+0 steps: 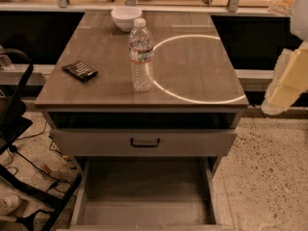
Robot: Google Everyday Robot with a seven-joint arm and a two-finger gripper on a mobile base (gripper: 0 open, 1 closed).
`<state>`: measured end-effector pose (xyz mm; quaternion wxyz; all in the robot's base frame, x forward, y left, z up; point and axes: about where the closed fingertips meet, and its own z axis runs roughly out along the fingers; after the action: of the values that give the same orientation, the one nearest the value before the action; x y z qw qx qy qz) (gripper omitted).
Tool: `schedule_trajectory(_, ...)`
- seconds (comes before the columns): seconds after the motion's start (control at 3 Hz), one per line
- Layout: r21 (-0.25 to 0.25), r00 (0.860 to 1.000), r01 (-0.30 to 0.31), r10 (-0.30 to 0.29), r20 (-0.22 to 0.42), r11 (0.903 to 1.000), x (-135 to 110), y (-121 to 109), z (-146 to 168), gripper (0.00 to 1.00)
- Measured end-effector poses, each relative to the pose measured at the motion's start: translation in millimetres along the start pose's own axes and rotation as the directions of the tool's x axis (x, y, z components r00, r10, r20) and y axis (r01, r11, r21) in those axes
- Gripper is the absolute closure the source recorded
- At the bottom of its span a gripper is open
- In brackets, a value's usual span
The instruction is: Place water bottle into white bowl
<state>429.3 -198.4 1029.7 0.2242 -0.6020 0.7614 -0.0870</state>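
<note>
The water bottle [141,57] stands upright near the front edge of the grey-brown table top [192,76]; it is clear and ribbed, with a white cap and a white-and-red label band. The white bowl [126,17] sits upright at the table's far edge, well behind and slightly left of the bottle, and apart from it. My gripper [285,81] shows as a pale, cream-coloured shape at the right edge of the view. It is off the table's right side, well away from the bottle and bowl, and holds nothing that I can see.
A flat black packet [80,70] lies on the table's left side. Below the top is a shut drawer with a black handle [145,142], and the bottom drawer [144,196] is pulled open. A black frame [14,124] and cables stand at the left. A counter rail runs behind.
</note>
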Motion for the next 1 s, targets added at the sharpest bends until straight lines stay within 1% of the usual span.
schedule_trajectory(0.33,0.000,1.000,0.000,0.000,0.000,1.0000,0,0,0,0.00)
schedule_trajectory(0.67,0.003,0.997,-0.005,0.005,0.074,1.0000,-8,-5,4,0.00)
schedule_trajectory(1.0,-0.002,0.967,-0.068,0.067,0.246,0.9977,-11,-23,28,0.00)
